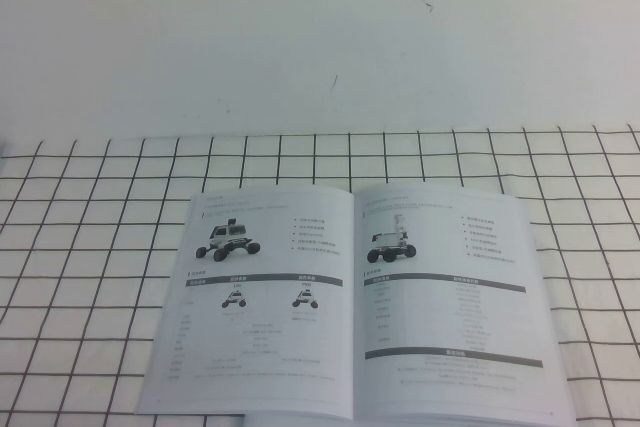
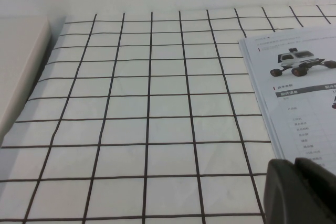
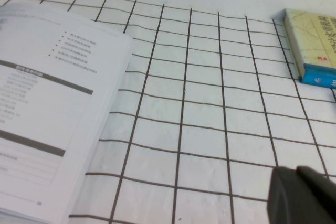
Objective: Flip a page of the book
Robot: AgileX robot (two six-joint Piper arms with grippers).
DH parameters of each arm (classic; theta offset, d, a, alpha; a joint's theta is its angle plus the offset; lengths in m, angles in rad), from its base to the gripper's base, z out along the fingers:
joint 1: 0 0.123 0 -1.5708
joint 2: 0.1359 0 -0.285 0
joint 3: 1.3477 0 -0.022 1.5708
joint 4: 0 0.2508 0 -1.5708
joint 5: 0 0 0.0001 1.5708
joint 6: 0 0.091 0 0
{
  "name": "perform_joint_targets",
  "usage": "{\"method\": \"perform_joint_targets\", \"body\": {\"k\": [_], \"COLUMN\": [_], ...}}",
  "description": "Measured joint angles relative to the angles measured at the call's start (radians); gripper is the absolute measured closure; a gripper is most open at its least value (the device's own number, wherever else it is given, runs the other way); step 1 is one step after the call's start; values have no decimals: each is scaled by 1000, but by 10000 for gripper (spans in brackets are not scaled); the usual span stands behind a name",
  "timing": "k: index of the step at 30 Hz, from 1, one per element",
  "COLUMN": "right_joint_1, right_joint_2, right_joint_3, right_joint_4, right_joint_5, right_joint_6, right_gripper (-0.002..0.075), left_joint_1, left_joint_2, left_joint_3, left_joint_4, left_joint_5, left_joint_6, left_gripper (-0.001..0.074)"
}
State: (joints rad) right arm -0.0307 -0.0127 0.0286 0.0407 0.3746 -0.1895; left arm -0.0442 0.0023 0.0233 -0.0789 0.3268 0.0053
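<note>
Two pages face up and we see the book (image 1: 355,302) lying open flat on the checked cloth (image 1: 90,247), near the robot's edge of the table, roughly centre in the high view w/ its spine running away from us. Left leaf shows a wheeled-robot photo up top, bullet text beside it, a grey bar and small robot icons below. The page (image 1: 450,297) on the right half carries another wheeled-robot pic, bullets, and two grey-headed tables; it lies flat, edges down on the pages under it. Neither arm shows in the high view. In the left wrist view we catch only a dark corner of the left gripper (image 2: 302,192), hanging above the cloth just beside the book's left edge, not touching it; fingers open or closed, we can't tell. Same story on the other side: the right gripper (image 3: 302,195) is a dark blur over bare cloth, off to the right of the page, apart from it; finger state can't be told. Beyond it a yellowish box w/ a blue end (image 3: 315,45) lies on the cloth, well apart from the book.
</note>
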Motion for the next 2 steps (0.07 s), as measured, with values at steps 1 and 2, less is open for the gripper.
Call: {"method": "perform_joint_targets", "body": {"k": [1, 2], "right_joint_1": [0, 0], "right_joint_2": [0, 0], "right_joint_3": [0, 0], "right_joint_4": [0, 0], "right_joint_5": [0, 0], "right_joint_6": [0, 0], "right_gripper": [728, 728], "left_joint_1": [0, 0], "left_joint_2": [0, 0], "left_joint_3": [0, 0], "left_joint_4": [0, 0], "left_joint_5": [0, 0], "left_joint_6": [0, 0], "left_gripper": [738, 738]}}
